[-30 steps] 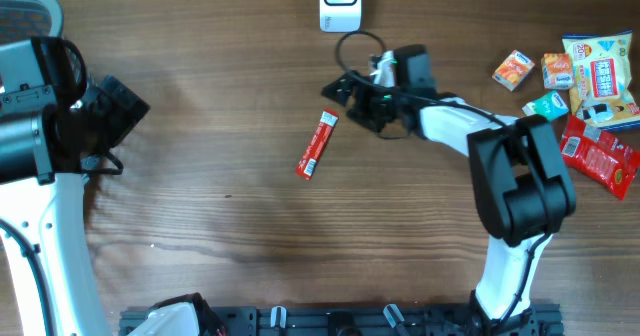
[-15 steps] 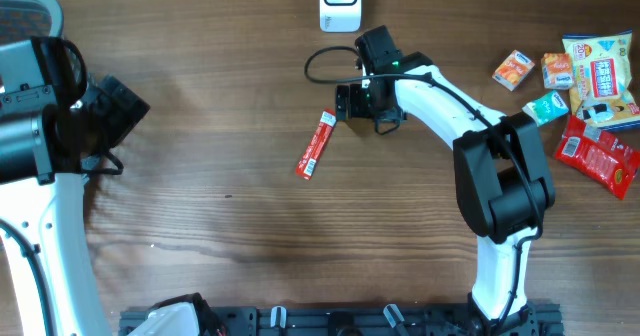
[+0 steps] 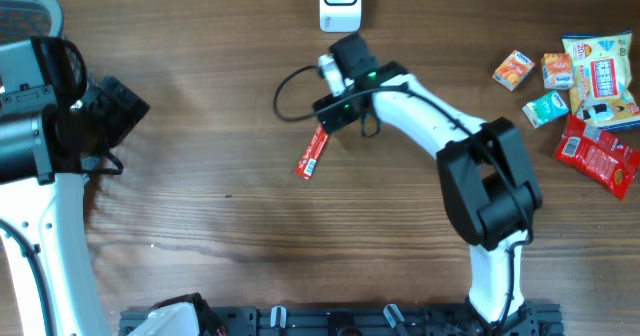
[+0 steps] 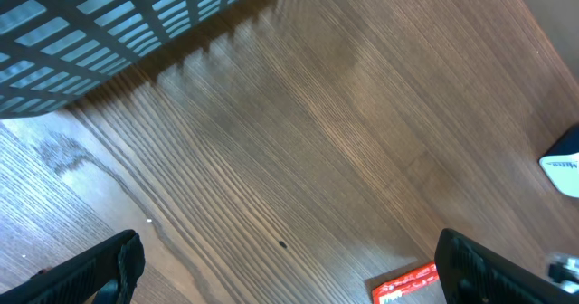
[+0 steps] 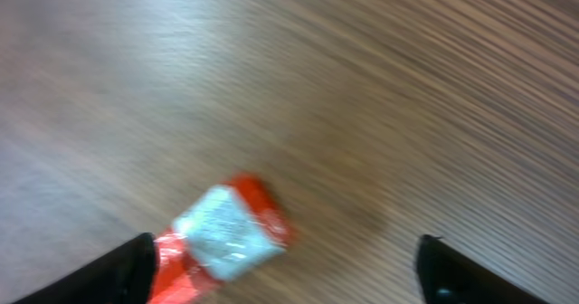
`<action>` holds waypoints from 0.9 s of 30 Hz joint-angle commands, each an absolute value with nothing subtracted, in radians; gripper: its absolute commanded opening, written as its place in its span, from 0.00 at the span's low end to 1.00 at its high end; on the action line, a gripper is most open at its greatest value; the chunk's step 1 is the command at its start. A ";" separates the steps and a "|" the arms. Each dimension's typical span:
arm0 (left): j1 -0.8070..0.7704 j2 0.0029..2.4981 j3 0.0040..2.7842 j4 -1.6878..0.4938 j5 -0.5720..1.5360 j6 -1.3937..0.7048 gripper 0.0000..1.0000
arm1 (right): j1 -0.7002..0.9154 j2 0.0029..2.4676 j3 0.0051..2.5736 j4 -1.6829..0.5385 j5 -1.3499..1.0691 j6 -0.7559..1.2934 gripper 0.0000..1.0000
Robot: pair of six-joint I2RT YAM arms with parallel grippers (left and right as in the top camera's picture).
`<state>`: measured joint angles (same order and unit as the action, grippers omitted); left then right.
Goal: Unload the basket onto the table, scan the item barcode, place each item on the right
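Wood-grain table [image 3: 200, 206]. Red stick packet [image 3: 313, 152] lies flat mid-table, slanted, far end just beside right gripper [image 3: 333, 113]; fingers spread, nothing pinched. Left gripper [image 3: 118, 111] at left side, fingers spread wide, empty. White scanner [image 3: 340, 4] at far edge.

Bright, even light with soft shadows; right wrist view motion-blurred.

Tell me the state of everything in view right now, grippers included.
Packet: lying on the table, not gripped, one end between the right gripper's fingers.
Right gripper: open, low over the packet's end.
Left gripper: open, empty, off to the left.
Scanner: at the far edge, untouched.
Snacks: piled at the right edge, untouched.
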<state>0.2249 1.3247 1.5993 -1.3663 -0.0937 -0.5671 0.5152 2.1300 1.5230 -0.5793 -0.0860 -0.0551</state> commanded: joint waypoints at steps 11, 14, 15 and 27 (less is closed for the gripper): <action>0.230 1.322 1.607 -1.367 -0.110 -0.581 1.00 | 0.617 2.160 1.544 -0.532 -0.065 -0.287 0.67; 0.230 1.322 1.607 -1.367 -0.110 -0.581 1.00 | 0.618 2.168 1.542 -0.548 -0.024 -0.284 0.66; 0.230 1.322 1.607 -1.367 -0.110 -0.581 1.00 | 0.618 2.170 1.542 -0.558 -0.019 -0.284 0.66; 0.230 1.322 1.607 -1.367 -0.110 -0.581 1.00 | 0.607 2.212 1.543 -0.649 0.151 -0.207 0.64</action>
